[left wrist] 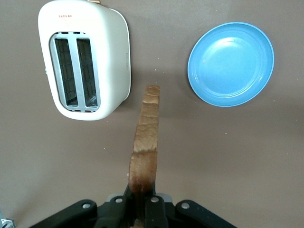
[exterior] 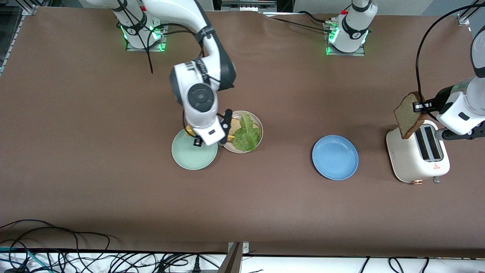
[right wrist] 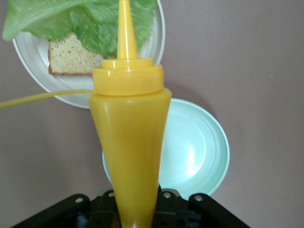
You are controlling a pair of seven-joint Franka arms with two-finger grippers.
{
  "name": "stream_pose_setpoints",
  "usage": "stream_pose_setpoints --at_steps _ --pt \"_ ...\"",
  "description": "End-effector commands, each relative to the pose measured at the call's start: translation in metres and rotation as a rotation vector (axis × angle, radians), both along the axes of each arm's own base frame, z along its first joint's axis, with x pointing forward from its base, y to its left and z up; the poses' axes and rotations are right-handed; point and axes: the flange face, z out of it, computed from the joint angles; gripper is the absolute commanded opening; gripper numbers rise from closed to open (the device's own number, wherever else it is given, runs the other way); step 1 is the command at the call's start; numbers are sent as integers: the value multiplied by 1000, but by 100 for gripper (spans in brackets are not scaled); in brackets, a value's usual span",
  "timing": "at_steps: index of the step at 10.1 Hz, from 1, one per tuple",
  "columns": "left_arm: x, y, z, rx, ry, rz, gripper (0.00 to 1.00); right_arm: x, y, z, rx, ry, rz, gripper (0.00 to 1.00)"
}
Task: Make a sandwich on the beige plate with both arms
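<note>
The beige plate (exterior: 258,128) holds one bread slice (exterior: 235,125) with a green lettuce leaf (exterior: 246,134) on it. My right gripper (exterior: 191,133) is shut on a yellow squeeze bottle (right wrist: 130,133), over the mint-green plate (exterior: 193,153), with the nozzle toward the beige plate (right wrist: 156,42). The right wrist view shows the lettuce (right wrist: 90,21) and the bread (right wrist: 69,59). My left gripper (exterior: 420,107) is shut on a second bread slice (exterior: 408,115), held on edge above the toaster (exterior: 416,159); that slice also shows in the left wrist view (left wrist: 146,137).
A blue plate (exterior: 335,157) lies between the beige plate and the white toaster, at the left arm's end. It shows in the left wrist view (left wrist: 231,64) beside the toaster (left wrist: 109,57). Cables lie along the table edge nearest the front camera.
</note>
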Motion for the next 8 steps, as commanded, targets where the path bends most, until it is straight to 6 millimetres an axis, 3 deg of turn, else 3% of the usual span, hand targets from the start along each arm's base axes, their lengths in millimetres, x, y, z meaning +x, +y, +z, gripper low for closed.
stream_pose_setpoints --at_steps 1,3,8 --pt "2 -5 -4 -19 20 -17 0 -11 28 -23 -60 -57 62 0" --pt "3 -12 -11 -17 32 -24 0 -29 46 -39 -128 -67 127 0" --pt "3 -14 -12 -19 35 -23 0 -36 44 -64 -255 -75 184 0"
